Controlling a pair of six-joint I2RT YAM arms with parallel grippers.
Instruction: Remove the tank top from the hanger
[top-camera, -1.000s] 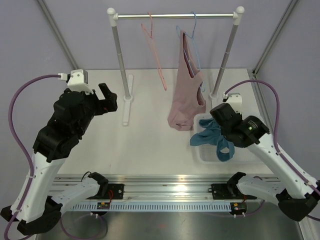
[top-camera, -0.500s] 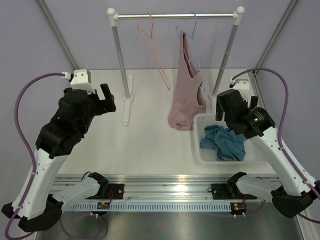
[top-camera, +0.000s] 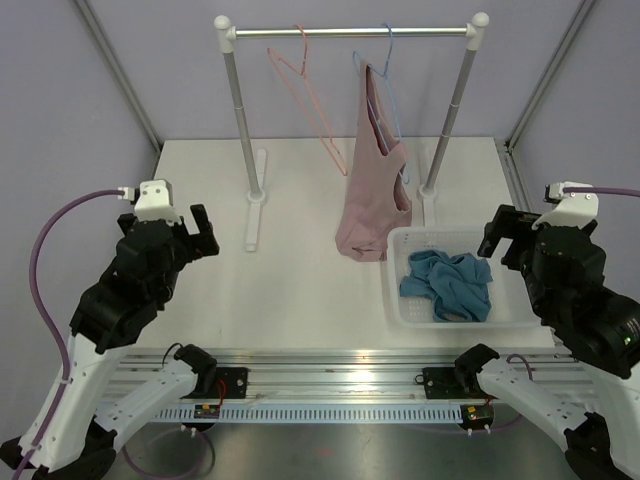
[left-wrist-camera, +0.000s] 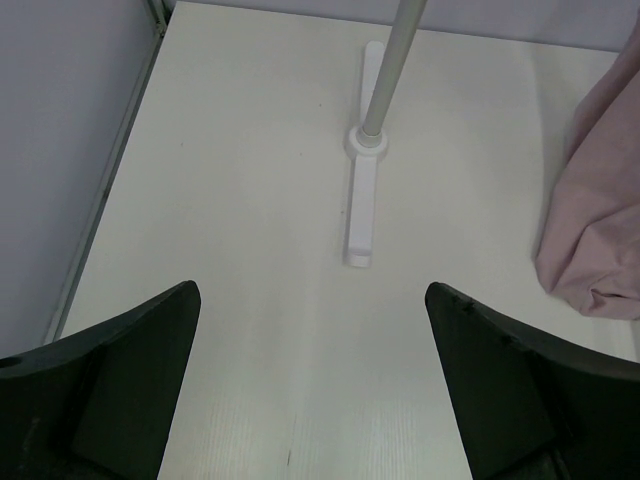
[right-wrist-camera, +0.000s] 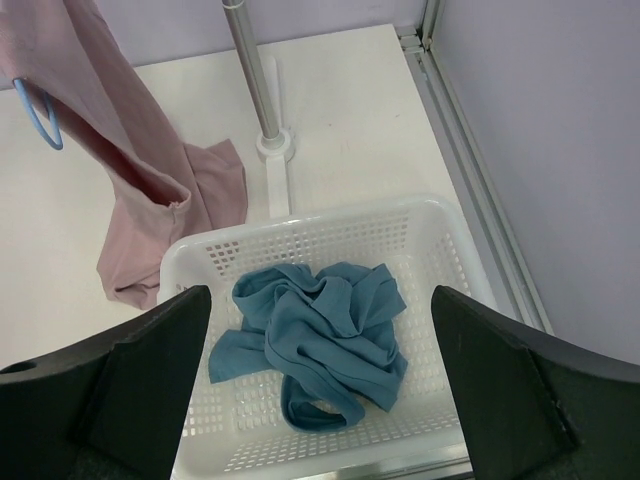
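White table (top-camera: 300, 290), lilac walls (top-camera: 60, 100); the teal-blue fabric tank top (top-camera: 447, 285) lies in a white perforated basket (top-camera: 440, 233) at the right edge. The left gripper (left-wrist-camera: 310, 290) and right gripper (right-wrist-camera: 320, 295) gape wide, holding nothing.

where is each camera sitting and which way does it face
Top external: above and behind the robot, facing down and forward at the rack; both arms show.
Left wrist: on the left arm, facing down at the table and rack foot; the open left gripper frames it.
Right wrist: on the right arm, down at the basket holding the tank top; open right gripper below.
Shared: all three show the pink top.
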